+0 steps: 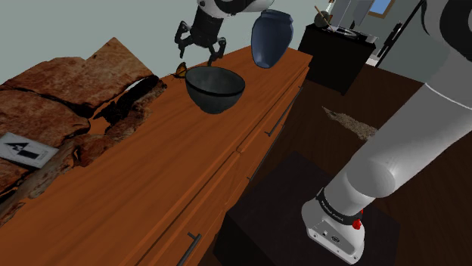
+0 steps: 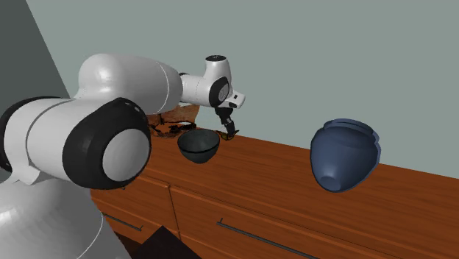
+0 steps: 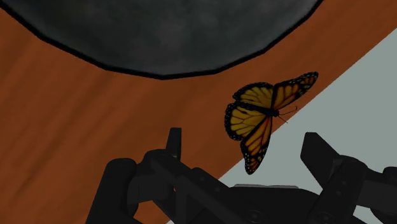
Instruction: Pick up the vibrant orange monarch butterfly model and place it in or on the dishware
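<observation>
The pincer (image 1: 200,54) hangs open above the wall-side edge of the wooden bench (image 1: 151,204), its two black fingers (image 3: 173,145) standing well apart and gripping nothing. In the wrist view the orange and black monarch butterfly (image 3: 264,118) lies between the fingers, nearer one of them, and neither finger touches it. Its wings are spread, and it sits right at the bench's wall-side edge, where the brown wood meets the grey wall (image 3: 356,95).

The dark grey bowl (image 1: 215,89) stands upright just beside the butterfly, on the side toward the bench's drawer-front edge, about midway across the bench top. In the shoulder view the butterfly (image 1: 181,72) shows as a small orange shape at the bowl's rim, directly under the pincer. In the second exterior view the pincer (image 2: 228,131) hovers close behind the bowl (image 2: 198,145).

A blue vase (image 1: 271,38) stands farther along the bench toward its far end, well apart from the bowl and tilted. A rough brown bark-like slab (image 1: 76,83) covers the bench's wall side nearer the camera, with a white card (image 1: 23,147) lying on it. The arm's black stand (image 1: 302,219) sits on the floor in front of the drawers.
</observation>
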You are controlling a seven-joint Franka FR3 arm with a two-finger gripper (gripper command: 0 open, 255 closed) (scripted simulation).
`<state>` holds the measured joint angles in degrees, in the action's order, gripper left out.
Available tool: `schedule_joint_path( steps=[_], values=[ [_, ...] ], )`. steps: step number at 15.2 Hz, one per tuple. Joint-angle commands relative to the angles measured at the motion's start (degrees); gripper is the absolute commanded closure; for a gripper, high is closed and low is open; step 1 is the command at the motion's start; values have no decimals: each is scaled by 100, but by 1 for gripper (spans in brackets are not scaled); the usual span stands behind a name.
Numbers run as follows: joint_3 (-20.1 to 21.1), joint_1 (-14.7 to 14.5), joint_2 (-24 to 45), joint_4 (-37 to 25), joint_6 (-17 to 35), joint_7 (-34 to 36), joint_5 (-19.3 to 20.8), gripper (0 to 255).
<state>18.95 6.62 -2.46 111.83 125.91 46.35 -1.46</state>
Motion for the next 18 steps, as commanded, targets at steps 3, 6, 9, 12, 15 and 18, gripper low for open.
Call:
schedule_joint_path(
  steps=[3,6,9,12,15,18],
  values=[
    [36,-43,823,-654,96,755,396,0],
    [27,-63,953,-589,283,793,456,0],
    [20,-79,1091,-536,466,835,521,0],
    [15,-89,1166,-512,560,858,557,0],
    [15,-89,1166,-512,560,858,557,0],
    [15,-89,1166,-512,560,858,557,0]
  ],
)
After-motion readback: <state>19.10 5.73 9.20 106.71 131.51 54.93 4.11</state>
